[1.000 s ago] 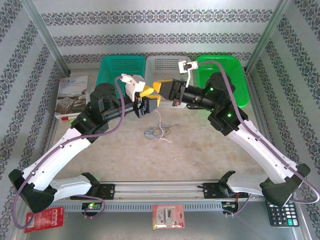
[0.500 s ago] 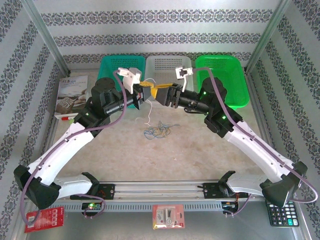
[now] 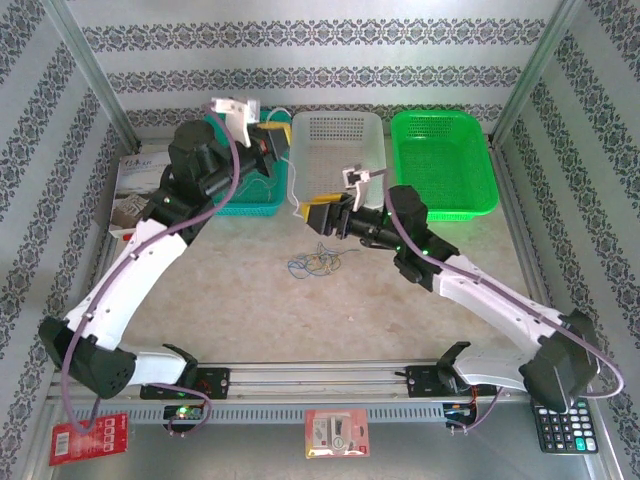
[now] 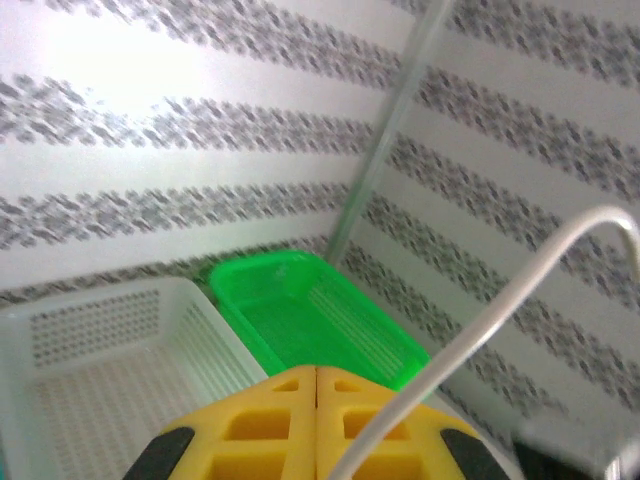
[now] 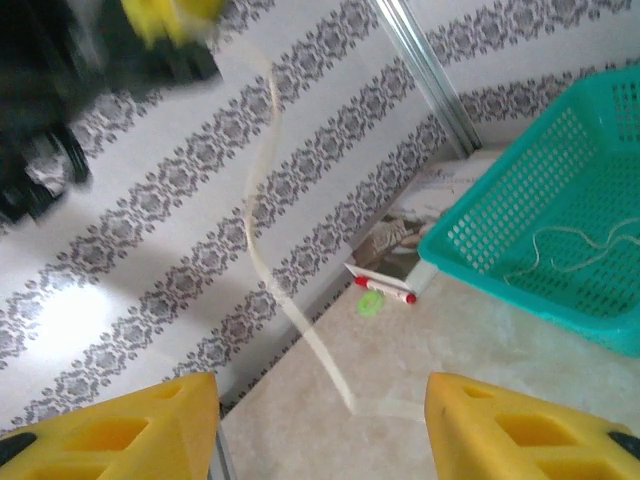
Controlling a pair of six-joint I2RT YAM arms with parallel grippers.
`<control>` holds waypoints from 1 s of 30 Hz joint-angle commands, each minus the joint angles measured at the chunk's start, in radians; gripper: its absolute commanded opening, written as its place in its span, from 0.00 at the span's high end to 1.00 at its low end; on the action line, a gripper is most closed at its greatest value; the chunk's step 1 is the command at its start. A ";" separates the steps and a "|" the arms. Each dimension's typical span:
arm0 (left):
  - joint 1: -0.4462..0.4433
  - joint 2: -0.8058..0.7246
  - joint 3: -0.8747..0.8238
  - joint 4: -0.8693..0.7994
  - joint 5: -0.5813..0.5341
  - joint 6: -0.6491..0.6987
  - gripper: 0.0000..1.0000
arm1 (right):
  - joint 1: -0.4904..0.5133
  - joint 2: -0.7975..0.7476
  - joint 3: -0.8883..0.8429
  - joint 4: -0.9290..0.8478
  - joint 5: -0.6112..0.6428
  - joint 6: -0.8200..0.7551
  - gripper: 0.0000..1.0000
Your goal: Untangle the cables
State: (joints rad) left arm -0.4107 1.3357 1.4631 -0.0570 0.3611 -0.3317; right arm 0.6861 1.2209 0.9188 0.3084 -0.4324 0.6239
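Since a second ago the left arm has risen and swung back towards the bench's far left corner, and the right arm has sunk towards the middle with its fingers now spread; before, the two claws met above the tangle.

The left claw (image 3: pixel 273 140), a pair of blocky yellow plastic fingers, is pressed together on a thin, limp whitish cable (image 3: pixel 291 175) above the teal plastic mesh basket (image 5: pixel 520 200). In the left wrist view the fingers touch along their whole seam and the cable curves up and away to the right in front of them.

The cable's long axis runs from far to near. It arcs over at the left claw, hangs down in a slack curve along the left rim of the white perforated plastic basket (image 3: pixel 335 150), and its free end points down at the bench (image 3: pixel 300 310), just to the left of the right claw (image 3: pixel 318 213).

The right claw's yellow fingers stand well apart with nothing between them, tips aimed at the left edge.

A loose tangle of thin dark bluish-grey and yellow cables (image 3: pixel 316 263) lies mid-bench, just nearer than the right claw and apart from it. Another thin pale wire (image 5: pixel 575 245) lies looped in the teal basket. The bright green plastic basket (image 3: pixel 440 160) sits at the far right.
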 commanded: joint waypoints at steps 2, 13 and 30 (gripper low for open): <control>0.096 0.079 0.147 0.031 -0.008 -0.045 1.00 | 0.013 0.040 -0.070 0.106 0.037 0.014 0.44; 0.263 0.371 0.503 -0.032 -0.048 0.016 1.00 | -0.112 -0.102 -0.200 0.023 0.052 0.053 0.43; 0.317 0.635 0.366 -0.070 -0.156 0.109 0.93 | -0.287 -0.207 -0.280 -0.084 -0.031 0.104 0.42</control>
State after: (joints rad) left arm -0.1043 1.9652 1.8610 -0.0978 0.2115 -0.2409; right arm 0.4198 1.0393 0.6407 0.2497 -0.4385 0.7101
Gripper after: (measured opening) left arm 0.066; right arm 0.576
